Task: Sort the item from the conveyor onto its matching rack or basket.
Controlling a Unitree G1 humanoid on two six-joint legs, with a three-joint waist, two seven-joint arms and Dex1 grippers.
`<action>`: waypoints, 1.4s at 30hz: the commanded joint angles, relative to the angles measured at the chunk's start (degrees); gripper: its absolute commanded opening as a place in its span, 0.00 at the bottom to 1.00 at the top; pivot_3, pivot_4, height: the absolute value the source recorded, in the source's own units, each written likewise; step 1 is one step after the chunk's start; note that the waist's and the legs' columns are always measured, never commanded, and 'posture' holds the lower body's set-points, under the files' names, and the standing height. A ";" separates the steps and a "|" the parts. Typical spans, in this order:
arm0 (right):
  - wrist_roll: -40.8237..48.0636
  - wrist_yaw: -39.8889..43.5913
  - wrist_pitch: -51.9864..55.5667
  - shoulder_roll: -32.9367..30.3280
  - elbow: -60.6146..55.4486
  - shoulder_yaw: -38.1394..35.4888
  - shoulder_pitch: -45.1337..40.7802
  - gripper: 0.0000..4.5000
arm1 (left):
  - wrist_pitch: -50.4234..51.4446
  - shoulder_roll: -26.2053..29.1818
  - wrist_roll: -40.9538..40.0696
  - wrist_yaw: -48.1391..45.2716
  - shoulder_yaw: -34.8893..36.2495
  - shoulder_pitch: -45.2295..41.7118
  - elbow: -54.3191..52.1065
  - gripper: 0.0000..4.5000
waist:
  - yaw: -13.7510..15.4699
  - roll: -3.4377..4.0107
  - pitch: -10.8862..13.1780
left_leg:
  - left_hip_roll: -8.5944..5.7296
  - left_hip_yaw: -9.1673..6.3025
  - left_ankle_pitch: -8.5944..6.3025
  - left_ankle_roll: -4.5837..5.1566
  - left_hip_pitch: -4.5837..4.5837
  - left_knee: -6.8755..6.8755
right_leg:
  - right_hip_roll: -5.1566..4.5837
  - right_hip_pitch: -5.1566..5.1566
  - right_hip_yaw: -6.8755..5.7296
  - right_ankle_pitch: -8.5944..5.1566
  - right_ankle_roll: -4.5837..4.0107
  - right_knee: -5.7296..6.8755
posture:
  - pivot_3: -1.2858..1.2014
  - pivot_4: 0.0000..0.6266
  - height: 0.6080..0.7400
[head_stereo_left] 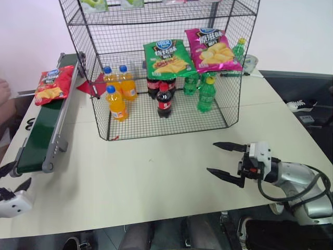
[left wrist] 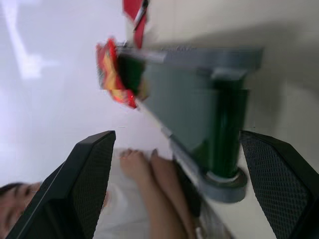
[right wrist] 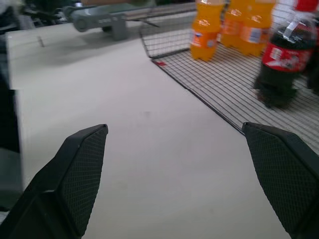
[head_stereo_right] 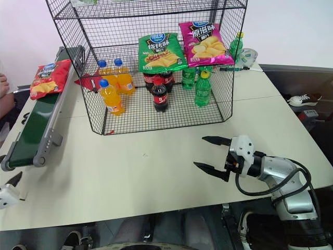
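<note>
The red chip bag (head_stereo_left: 53,85) is seen lying flat on the far end of the dark green conveyor (head_stereo_left: 39,136), partly hanging over the belt's outer edge, and is touched by neither gripper. The conveyor is set along the left side of the pale table (head_stereo_left: 151,182), just beside the black wire rack (head_stereo_left: 161,67). On the rack's lowest tier, orange soda bottles (head_stereo_left: 118,94), dark cola bottles (head_stereo_left: 163,99) and green bottles (head_stereo_left: 206,94) are stood upright; above them a green chip bag (head_stereo_left: 166,58) and a pink chip bag (head_stereo_left: 212,49) are laid on a tilted shelf.

The left gripper (head_stereo_left: 11,177) is held low at the table's near-left corner, near the conveyor's near end, its white body at the picture's edge. Its fingers (left wrist: 84,184) are spread wide and nothing is gripped; the conveyor's end roller and the red bag beyond are framed between them in the wrist view, where a person's hand (left wrist: 137,164) is also seen beside the belt.

The right gripper (head_stereo_left: 226,160) is held roughly level above the table's near-right part, pointed leftward across the table, the forearm bent in from the right. Its fingers (right wrist: 75,174) are likewise parted wide and empty, well apart from the rack's front edge.
</note>
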 commanded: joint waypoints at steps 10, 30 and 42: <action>4.19 0.64 3.50 0.84 -5.06 2.12 -2.89 1.00 | 2.77 2.80 -2.82 6.76 -8.64 -2.57 4.50 0.92 | -0.05 -0.19 -0.12 | 0.01 0.09 0.00 0.00 0.09 0.00 | -0.01 0.07 0.03 0.01 0.01 0.01 | 0.52 0.24 1.00; 1.81 0.29 2.01 0.88 -1.68 2.07 -4.34 1.00 | 7.55 1.51 -6.01 10.34 -14.40 -2.48 2.95 0.92 | -0.04 -0.37 -0.22 | 0.02 0.16 0.00 0.00 0.15 0.04 | -0.01 0.06 0.06 0.01 0.01 0.13 | 0.52 0.24 1.00; 0.90 0.38 0.80 1.02 0.06 2.19 -4.71 1.00 | 9.42 1.01 -6.52 11.52 -15.01 -1.93 2.29 0.92 | -0.06 -0.39 -0.24 | 0.02 0.18 0.00 0.00 0.18 0.07 | 0.00 0.07 0.07 0.01 0.01 0.20 | 0.52 0.24 1.00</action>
